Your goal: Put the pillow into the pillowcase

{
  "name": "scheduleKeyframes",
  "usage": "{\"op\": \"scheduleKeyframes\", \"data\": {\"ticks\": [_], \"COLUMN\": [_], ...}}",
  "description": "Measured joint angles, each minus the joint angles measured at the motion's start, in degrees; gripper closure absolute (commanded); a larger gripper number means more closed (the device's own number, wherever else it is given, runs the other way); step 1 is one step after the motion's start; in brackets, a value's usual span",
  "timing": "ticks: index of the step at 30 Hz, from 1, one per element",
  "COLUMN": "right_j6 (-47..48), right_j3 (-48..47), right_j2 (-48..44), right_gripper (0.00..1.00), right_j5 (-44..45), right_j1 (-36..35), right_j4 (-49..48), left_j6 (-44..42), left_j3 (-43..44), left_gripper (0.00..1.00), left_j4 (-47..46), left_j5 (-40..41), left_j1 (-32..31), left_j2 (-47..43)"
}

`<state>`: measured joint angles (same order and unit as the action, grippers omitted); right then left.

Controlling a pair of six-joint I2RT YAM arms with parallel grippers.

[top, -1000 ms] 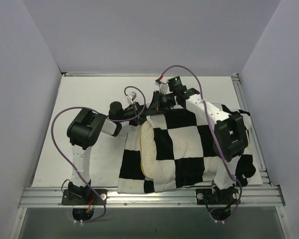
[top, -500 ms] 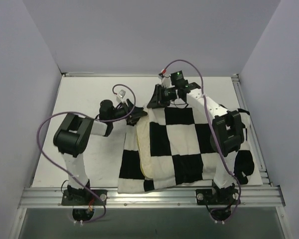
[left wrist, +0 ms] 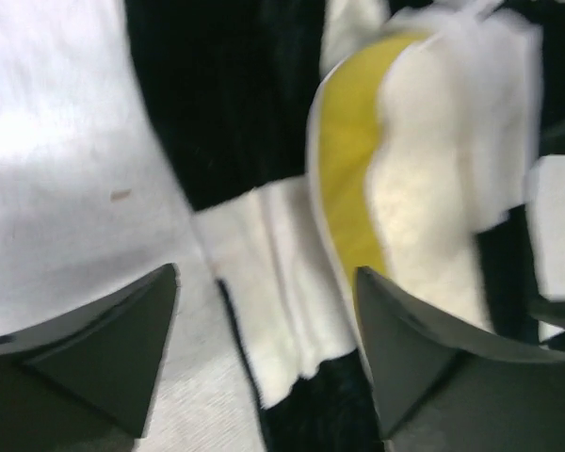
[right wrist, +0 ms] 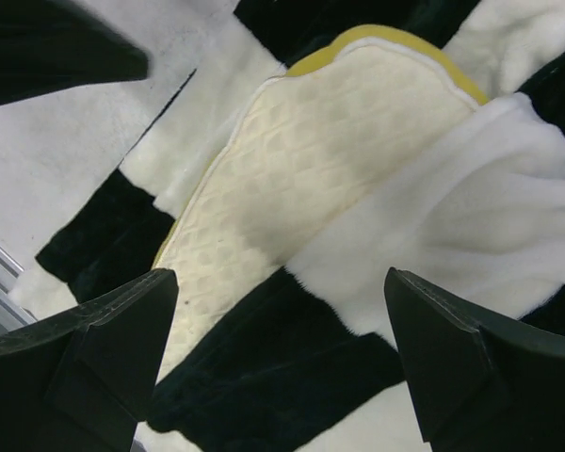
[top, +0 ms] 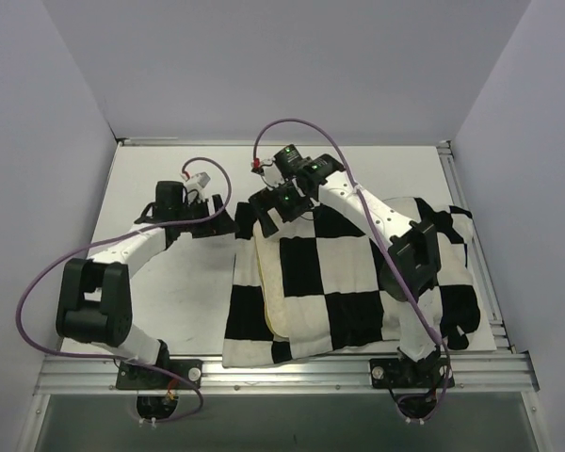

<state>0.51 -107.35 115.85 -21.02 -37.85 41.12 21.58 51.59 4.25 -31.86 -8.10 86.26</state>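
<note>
The checkered pillowcase lies flat on the table, covering most of the pillow. Only the pillow's cream left edge shows at the case's open left side. My left gripper is open just left of the far left corner, holding nothing. In the left wrist view its fingers frame the case's fabric and the pillow's yellow edge. My right gripper hovers open over that same corner. The right wrist view shows the quilted pillow poking out of the pillowcase, with the gripper above both.
A bare white table stretches left of the case. An aluminium rail runs along the near edge, and grey walls close in on three sides. Purple cables loop off both arms.
Both grippers have opened and let go of the pillowcase's far edge. The left arm swung out to the left and the right gripper turned. The case's far left corner dropped onto the pillow.
</note>
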Motion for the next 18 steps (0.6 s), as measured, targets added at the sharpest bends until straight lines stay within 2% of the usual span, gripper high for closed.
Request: {"op": "scheduleKeyframes", "data": {"ticks": [6,10,13,14,16,18], "right_j6": [0.68,-0.63,-1.99,-2.27,-3.08,-3.45], "right_j3": [-0.63,0.11,0.17,0.20,0.17,0.17], "right_j2": [0.02,2.36,4.92,5.57,6.12,6.21], "right_gripper": [0.03,0.04,0.04,0.04,0.04,0.06], "right_j5": [4.76,5.11,5.05,4.94,4.90,5.03], "right_j1": [-5.46,-5.38,-4.92,-4.87,-4.68,-4.61], "right_j4": [3.56,4.37,4.35,4.31,4.07,3.98], "left_j6": [-4.00,-3.98,-3.41,-2.99,-2.03,-1.20], "left_j3": [1.44,5.57,9.53,10.38,11.76,12.66], "left_gripper": [0.47,0.53,0.67,0.81,1.00,1.00], "left_j4": [5.90,6.58,5.84,5.57,5.11,5.01], "left_j5": [4.74,6.62,8.02,8.02,7.13,4.87], "left_j1": [-3.82,-5.46,-6.29,-6.40,-6.32,-5.64], "left_j2": [11.04,16.44,20.00,21.07,22.97,24.04]}}
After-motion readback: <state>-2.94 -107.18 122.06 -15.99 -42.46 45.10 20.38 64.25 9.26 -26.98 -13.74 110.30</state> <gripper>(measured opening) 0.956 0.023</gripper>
